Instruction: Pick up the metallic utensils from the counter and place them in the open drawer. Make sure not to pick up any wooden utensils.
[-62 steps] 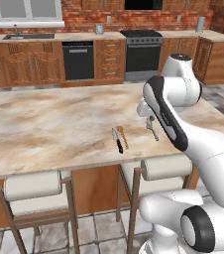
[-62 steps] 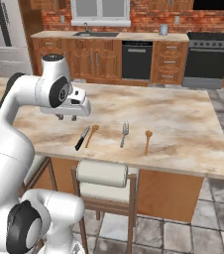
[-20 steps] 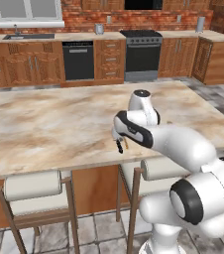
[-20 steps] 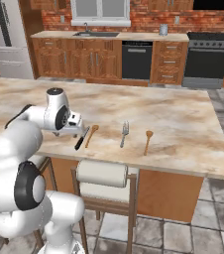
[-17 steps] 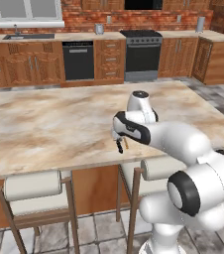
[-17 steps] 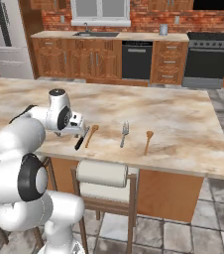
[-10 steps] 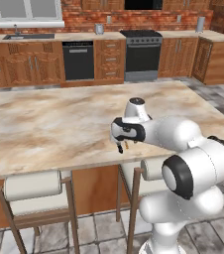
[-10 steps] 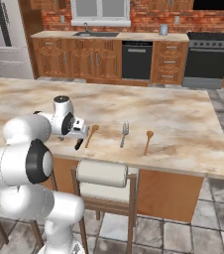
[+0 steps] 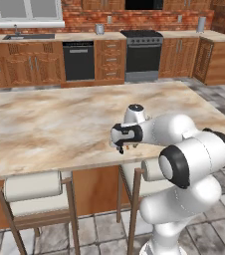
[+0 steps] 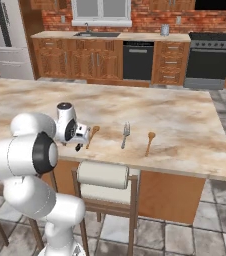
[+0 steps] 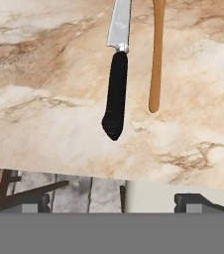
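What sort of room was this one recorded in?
A rendered home kitchen: a stove and a sink along a brick wall, and a marbled island counter with stools.

knife (image 11: 117, 79) blade tip cut off, wooden spoon (image 11: 157, 54) bowl too

Worktop (image 11: 44, 74): polished marbled stone, beige with brown veining, smooth. Knife (image 11: 117, 74): matt black handle, bright smooth silver metal blade. Wooden spoon (image 11: 156, 54) to its right in the hand view: plain light-brown wood, satin handle. Fork (image 10: 125, 134), centre of the right base view: grey metal. Second wooden spoon (image 10: 149, 140): brown wood.
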You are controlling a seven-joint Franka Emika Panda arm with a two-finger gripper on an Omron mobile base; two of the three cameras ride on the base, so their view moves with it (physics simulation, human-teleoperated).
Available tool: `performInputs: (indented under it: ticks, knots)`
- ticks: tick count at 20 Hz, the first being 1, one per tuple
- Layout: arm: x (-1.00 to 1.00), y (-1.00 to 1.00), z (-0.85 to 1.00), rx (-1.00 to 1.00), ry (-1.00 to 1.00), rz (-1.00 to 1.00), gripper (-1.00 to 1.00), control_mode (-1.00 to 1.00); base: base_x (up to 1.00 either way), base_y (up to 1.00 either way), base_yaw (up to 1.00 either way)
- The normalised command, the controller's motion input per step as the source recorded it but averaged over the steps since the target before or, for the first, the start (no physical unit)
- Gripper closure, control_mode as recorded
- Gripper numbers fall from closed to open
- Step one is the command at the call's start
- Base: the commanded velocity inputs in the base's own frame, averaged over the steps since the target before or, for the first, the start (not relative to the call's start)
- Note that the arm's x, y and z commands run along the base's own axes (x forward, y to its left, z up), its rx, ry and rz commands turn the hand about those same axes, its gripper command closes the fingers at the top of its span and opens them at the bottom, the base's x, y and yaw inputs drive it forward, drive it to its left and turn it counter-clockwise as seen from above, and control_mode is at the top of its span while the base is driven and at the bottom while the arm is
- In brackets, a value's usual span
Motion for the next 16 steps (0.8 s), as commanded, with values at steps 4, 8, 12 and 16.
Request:
performInputs:
  ticks: [4,8,12,16]
  knots:
    - [0.0,0.0,-0.18,0.0,0.0,0.0,-1.0,-1.0,0.0,0.0,0.0]
    - [0.0,0.02,-0.1,0.0,0.0,-0.01,-1.0,-1.0,0.0,0.0,0.0]
    - [0.05,0.08,-0.02,0.0,0.0,-0.09,-1.0,-1.0,0.0,0.0,0.0]
    - [0.11,0.16,0.0,0.0,0.0,-0.15,-1.0,-1.0,0.0,0.0,0.0]
